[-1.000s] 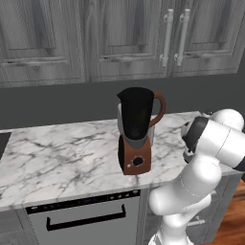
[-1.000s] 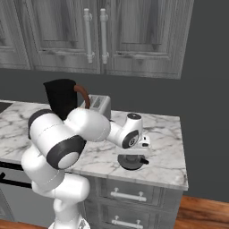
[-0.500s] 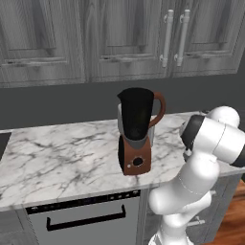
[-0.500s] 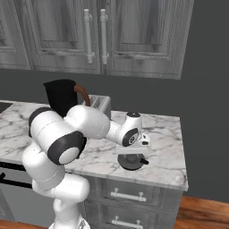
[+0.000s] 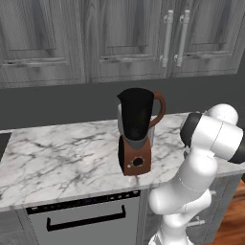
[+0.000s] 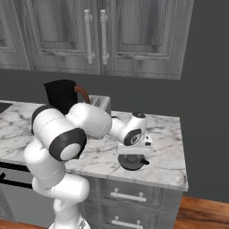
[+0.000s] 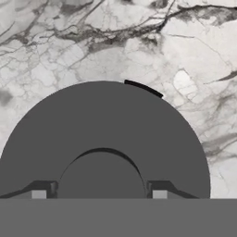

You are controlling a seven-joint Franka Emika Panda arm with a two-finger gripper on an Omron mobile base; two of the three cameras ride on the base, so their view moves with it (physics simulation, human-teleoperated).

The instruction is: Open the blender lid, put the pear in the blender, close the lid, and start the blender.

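The blender (image 5: 136, 139) stands mid-counter with its dark jar open at the top; its jar (image 6: 60, 96) also shows behind my arm. The blender lid (image 6: 132, 162), a dark grey disc, lies flat on the marble near the counter's right front edge. My gripper (image 6: 134, 150) points straight down onto it. In the hand view the lid (image 7: 102, 125) sits right below, and my gripper (image 7: 99, 192) has a fingertip (image 7: 39, 193) pressed against each side of the raised central knob. The pear is out of view.
A silver toaster (image 6: 100, 103) stands against the back wall beside the blender. Wall cabinets (image 5: 129, 38) hang above the counter. An oven front with a dark handle (image 5: 86, 221) sits below the marble counter (image 5: 57, 158), whose right end (image 6: 176, 156) is close to the lid.
My elbow has swung a little to the left. The hand stays over the lid, and the lid lies in the same spot on the counter.
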